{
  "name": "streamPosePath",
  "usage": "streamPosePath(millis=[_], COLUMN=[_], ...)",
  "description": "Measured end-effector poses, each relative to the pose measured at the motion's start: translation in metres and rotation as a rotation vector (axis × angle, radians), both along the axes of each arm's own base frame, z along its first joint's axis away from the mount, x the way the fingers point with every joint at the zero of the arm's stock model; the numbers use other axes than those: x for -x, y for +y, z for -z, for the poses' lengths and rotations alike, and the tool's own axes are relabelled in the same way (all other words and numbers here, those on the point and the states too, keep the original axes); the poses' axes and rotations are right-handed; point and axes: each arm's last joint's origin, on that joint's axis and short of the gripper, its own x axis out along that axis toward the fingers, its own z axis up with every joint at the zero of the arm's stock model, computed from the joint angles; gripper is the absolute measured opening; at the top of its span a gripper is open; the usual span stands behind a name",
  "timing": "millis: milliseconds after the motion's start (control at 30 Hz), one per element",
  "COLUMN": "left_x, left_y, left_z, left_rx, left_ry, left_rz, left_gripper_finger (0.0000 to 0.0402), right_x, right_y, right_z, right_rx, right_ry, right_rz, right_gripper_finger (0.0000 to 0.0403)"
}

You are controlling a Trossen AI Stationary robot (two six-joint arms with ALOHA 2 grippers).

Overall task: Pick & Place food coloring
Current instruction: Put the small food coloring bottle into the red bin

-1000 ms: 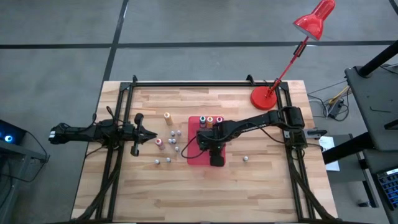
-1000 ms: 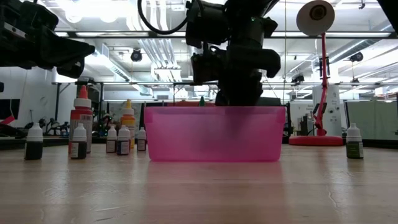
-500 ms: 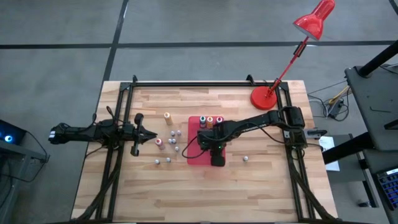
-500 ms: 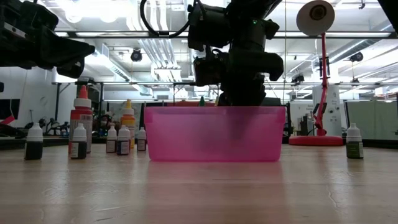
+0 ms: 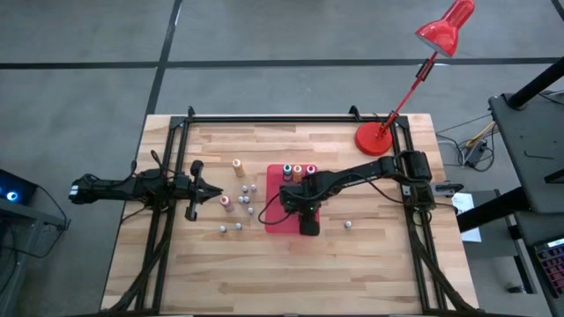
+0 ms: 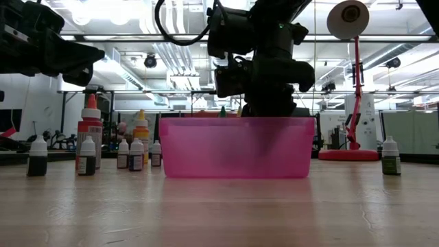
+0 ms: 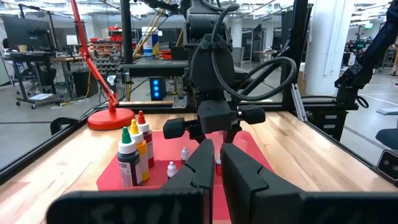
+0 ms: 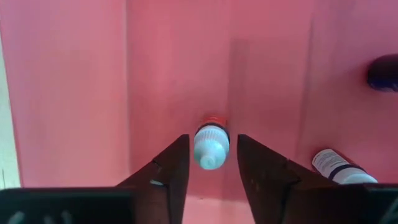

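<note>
The right gripper [image 8: 208, 163] has just parted its jaws inside the red tray [image 8: 74, 93]; a small bottle [image 8: 211, 144] now stands free between them on the tray floor, so this placement looks done. The left gripper [image 7: 212, 169] waits closed, well apart.

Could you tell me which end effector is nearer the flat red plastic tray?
Right. The right end effector is over the tray; the left end effector waits well apart from it.

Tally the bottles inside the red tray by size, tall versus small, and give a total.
Tall bottles: 3
Small bottles: 3
Total in the tray: 6
</note>
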Motion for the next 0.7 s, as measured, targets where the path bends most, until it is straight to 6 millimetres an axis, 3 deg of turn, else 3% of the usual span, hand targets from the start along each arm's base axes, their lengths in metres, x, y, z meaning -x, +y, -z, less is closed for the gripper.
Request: streamPosePath(millis=[333,700], left_x=[0.0,0.0], left_y=[0.0,0.0], left_z=[0.0,0.0], left_rx=[0.0,0.0], left_ry=[0.0,0.0], left_rz=[0.0,0.0], left_gripper_finger=[0.0003,0.0003], right_x=[0.005,0.024], right_y=[0.0,-0.001], right_z=[-0.014,-0.077], right_rx=[-0.003,-0.019], right_ry=[-0.012,-0.173], right_rz=[0.008,0.015], right_gripper_finger=[0.0186,0.0194])
